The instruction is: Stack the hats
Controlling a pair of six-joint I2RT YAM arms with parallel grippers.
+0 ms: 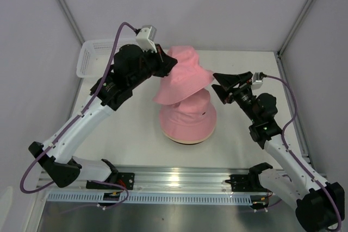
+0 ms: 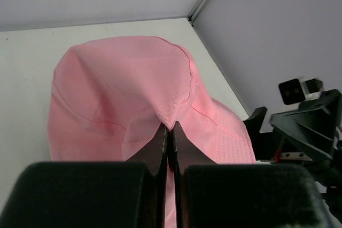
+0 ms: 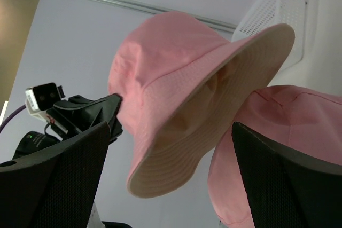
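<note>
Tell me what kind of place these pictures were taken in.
Probably a lab robot test cell: plain white panels enclose a white table, and two robot arms are bolted to a metal rail at its near edge.

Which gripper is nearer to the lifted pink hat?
Left. The left gripper is shut on the crown of the lifted pink hat; the right gripper stands open beside its brim.
</note>
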